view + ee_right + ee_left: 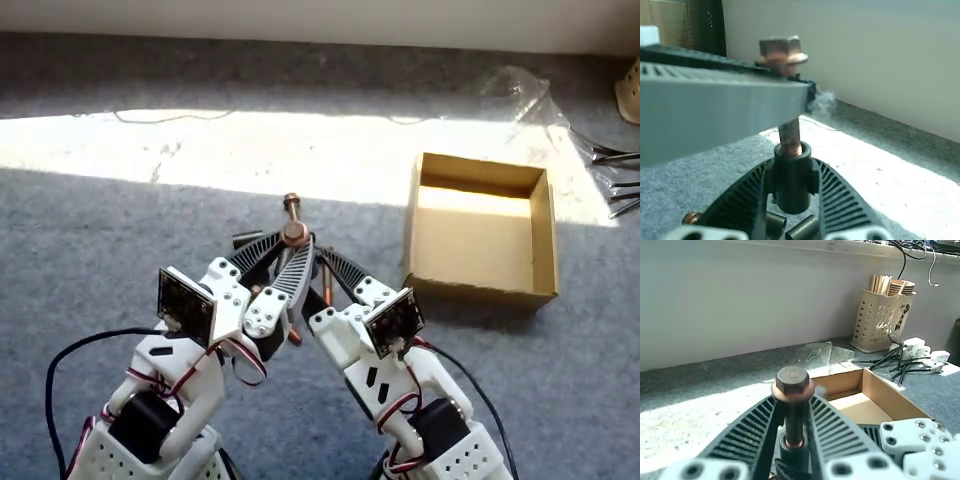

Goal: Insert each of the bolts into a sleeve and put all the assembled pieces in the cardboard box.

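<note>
My left gripper (793, 407) is shut on the shaft of a copper bolt (792, 383) with a hex head, held upright. The bolt's lower end sits in the mouth of a black sleeve (792, 181), and my right gripper (792, 167) is shut on that sleeve from below. From above, both grippers meet at the bolt (293, 233) in the middle of the grey carpet, left gripper (292, 245) over right gripper (322, 268). The open cardboard box (478, 284) stands to the right, with nothing inside.
Loose sleeves (804, 228) and a copper bolt (690, 218) lie on the carpet under the grippers. Another copper piece (291, 203) lies just beyond them. A clear plastic bag (520, 92), black cables (612, 182) and a holder of sticks (884, 315) sit behind the box.
</note>
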`<state>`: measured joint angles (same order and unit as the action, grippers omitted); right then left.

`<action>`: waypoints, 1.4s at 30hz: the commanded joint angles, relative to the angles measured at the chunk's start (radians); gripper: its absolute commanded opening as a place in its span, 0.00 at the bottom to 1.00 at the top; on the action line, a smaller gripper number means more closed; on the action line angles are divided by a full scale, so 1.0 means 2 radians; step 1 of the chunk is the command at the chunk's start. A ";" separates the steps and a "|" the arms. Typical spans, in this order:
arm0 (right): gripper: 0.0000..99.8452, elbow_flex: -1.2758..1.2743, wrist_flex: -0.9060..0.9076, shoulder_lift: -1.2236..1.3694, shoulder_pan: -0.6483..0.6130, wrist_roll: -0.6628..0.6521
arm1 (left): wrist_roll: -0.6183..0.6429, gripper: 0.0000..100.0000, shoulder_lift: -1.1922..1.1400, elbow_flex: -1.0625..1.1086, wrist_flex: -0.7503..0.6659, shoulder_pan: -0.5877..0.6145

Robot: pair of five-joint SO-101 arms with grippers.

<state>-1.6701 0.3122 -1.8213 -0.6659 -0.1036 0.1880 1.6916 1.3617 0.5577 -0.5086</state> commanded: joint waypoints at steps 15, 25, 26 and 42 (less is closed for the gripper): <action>0.00 -0.054 -0.016 -0.007 0.005 0.003 | -0.005 0.23 -0.029 -0.004 -0.016 0.016; 0.00 -0.054 -0.015 -0.007 0.007 0.002 | -0.003 0.25 -0.024 -0.033 -0.018 0.063; 0.00 -0.054 -0.015 -0.007 0.007 0.002 | -0.003 0.25 -0.024 -0.044 -0.017 0.069; 0.00 -0.050 0.043 -0.007 0.072 0.002 | -0.004 0.24 0.076 -0.062 0.066 0.171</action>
<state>-1.6701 0.3629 -1.8213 -0.5524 -0.1020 0.1803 1.7837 1.2283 0.6651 -0.1880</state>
